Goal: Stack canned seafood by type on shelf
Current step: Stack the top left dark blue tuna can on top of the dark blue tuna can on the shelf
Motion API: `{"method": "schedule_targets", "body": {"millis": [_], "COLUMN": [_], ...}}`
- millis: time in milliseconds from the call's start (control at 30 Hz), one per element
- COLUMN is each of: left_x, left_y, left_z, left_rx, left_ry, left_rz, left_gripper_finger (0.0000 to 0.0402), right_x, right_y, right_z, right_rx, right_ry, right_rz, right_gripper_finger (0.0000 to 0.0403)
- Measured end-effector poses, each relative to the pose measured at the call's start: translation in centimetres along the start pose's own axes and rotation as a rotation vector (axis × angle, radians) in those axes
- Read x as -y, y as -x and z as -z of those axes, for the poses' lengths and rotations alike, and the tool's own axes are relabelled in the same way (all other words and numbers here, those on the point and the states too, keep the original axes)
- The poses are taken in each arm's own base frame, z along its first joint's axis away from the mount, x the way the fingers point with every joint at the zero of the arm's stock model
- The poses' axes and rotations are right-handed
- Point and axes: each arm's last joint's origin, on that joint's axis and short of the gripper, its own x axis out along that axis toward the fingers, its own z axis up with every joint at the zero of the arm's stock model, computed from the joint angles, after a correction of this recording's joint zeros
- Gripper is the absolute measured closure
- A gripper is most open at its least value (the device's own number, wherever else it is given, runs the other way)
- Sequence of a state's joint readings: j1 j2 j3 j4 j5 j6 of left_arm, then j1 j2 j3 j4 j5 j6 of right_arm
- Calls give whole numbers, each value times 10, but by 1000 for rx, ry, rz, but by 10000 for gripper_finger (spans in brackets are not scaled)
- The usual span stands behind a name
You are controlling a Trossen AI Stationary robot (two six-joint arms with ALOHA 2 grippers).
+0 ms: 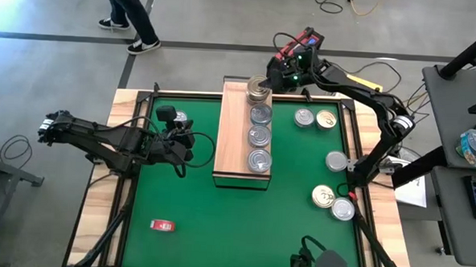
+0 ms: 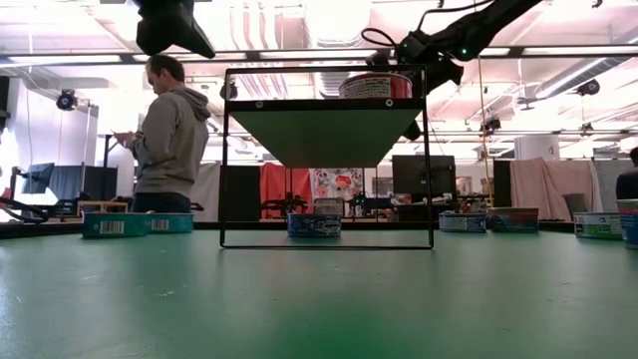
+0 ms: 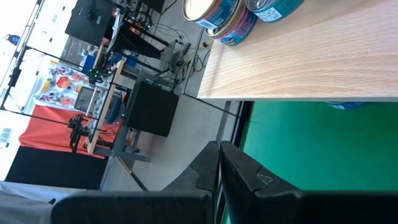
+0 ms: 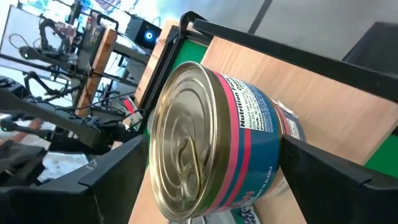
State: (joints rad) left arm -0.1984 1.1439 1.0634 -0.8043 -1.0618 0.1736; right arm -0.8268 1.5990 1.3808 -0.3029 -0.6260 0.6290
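The shelf (image 1: 236, 141) stands on the green mat (image 1: 218, 221) of the worktop, running from the mat's far edge toward its centre. The near left part of the mat is open, holding only a small red flat object (image 1: 162, 224) near the near left corner.

The right gripper (image 1: 266, 80) is at the shelf's far end, its jaws spread wide on either side of a gold-lidded tin (image 4: 217, 149) with a pink and blue label, stacked on another tin. The right wrist view shows the fingers against the tin's sides.

3 silver-lidded tins (image 1: 260, 136) lie in a row along the shelf's right edge. 5 more tins (image 1: 336, 160) sit on the mat toward its right edge.

The left gripper (image 1: 181, 145) waits just left of the shelf, jaws fully closed and holding nothing.

A person (image 2: 167, 140) stands beyond the worktop.
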Motion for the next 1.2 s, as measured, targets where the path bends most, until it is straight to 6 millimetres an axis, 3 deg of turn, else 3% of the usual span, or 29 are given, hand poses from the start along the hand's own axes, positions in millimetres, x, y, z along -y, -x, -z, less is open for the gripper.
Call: {"method": "schedule_targets", "body": {"millis": [800, 1033, 1200], "left_x": [0, 0, 0], "left_y": [0, 0, 0], "left_z": [0, 0, 0], "left_rx": [0, 0, 2], "left_ry": [3, 5, 28], "left_rz": [0, 0, 11], "left_gripper_finger": [401, 401, 401], "right_x": [-3, -46, -90], "right_y": [3, 41, 46], "right_z": [5, -4, 32], "right_rx": [30, 197, 159], "right_ry": [276, 531, 961], "right_rz": [138, 192, 132], "right_gripper_finger": [56, 55, 64]}}
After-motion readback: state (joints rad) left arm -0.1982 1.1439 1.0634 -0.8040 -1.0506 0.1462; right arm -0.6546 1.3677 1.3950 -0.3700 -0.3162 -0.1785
